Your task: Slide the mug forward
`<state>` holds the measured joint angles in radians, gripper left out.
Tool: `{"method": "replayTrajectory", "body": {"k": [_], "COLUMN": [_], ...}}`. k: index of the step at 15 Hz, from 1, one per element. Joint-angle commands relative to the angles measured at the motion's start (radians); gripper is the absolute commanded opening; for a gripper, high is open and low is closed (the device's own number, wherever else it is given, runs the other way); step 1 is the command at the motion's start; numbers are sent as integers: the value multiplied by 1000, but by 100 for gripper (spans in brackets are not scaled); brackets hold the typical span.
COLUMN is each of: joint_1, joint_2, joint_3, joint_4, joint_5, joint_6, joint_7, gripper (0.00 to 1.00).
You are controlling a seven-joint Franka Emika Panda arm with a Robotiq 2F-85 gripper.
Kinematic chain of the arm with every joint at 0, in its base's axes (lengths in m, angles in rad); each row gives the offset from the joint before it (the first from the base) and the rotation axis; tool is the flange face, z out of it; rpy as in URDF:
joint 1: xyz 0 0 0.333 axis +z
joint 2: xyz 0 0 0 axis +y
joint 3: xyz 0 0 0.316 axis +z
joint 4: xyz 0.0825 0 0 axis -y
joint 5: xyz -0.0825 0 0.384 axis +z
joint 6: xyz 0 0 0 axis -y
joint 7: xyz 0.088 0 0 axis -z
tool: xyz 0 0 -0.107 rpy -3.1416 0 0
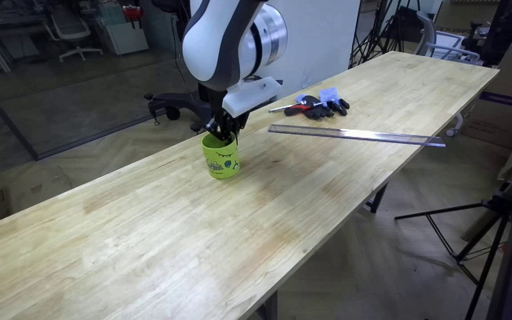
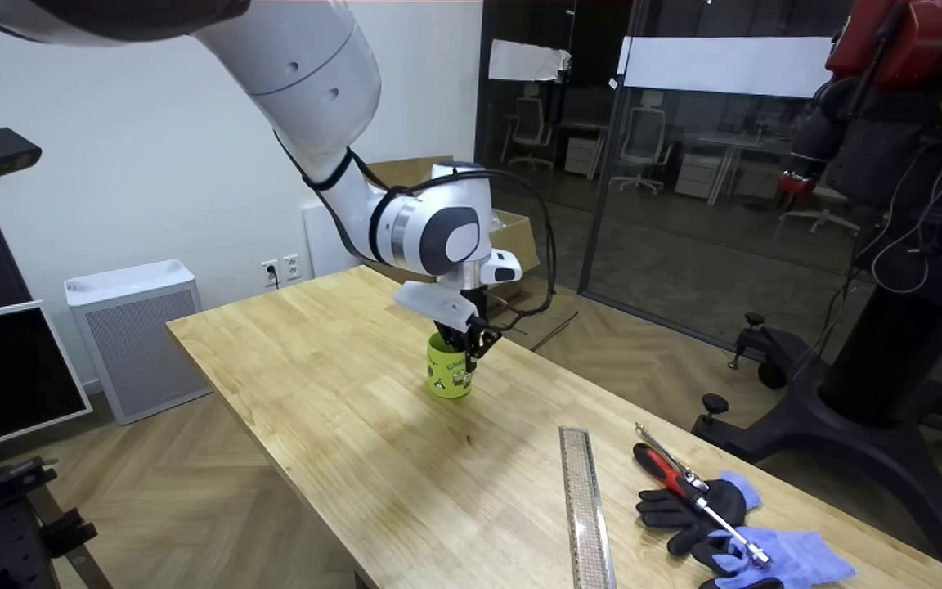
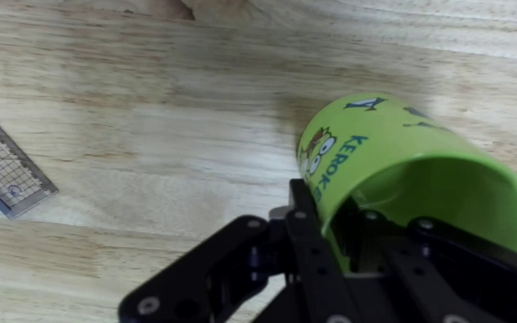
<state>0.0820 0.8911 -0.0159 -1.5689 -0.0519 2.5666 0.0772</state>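
The lime-green mug (image 1: 221,163) stands upright on the wooden table, close to its long edge. It shows in both exterior views, also here (image 2: 443,378). In the wrist view the mug (image 3: 388,134) is at centre right, with dark prints and lettering on its body. Its handle is hidden from all views. My gripper (image 3: 326,199) straddles the mug's wall, one finger inside and one against the outside. The fingers are close together but opening, not shut on the wall. The gripper also shows at the rim in both exterior views, here (image 1: 228,137) and here (image 2: 468,348).
A long clear ruler (image 1: 356,134) lies across the table; its end (image 3: 11,188) shows in the wrist view. Gloves (image 2: 696,511) and a red-handled ratchet tool (image 2: 667,470) lie by the long edge. A black wheeled base (image 2: 847,409) stands on the floor beside the table.
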Motion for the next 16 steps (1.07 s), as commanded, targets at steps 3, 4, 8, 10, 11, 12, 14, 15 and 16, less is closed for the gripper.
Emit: {"method": "replayTrajectory", "body": {"k": [3, 4, 8, 10, 11, 12, 14, 15, 16], "joint_1": [1, 5, 27, 40, 47, 40, 35, 41, 50], "joint_2": [27, 26, 10, -6, -16, -30, -60, -81, -97], "joint_3": [12, 9, -17, -32, -36, -20, 1, -1, -9], "joint_4": [54, 53, 42, 31, 21, 11, -11, -26, -36], "joint_5": [9, 6, -10, -18, -20, -13, 2, 4, 2], "joint_6": [-33, -32, -33, -35, -37, -49, -76, -91, -107], "joint_7": [-5, -1, 27, 42, 46, 27, 14, 30, 50], "gripper": [62, 69, 96, 100, 100, 100, 100, 100, 100]}}
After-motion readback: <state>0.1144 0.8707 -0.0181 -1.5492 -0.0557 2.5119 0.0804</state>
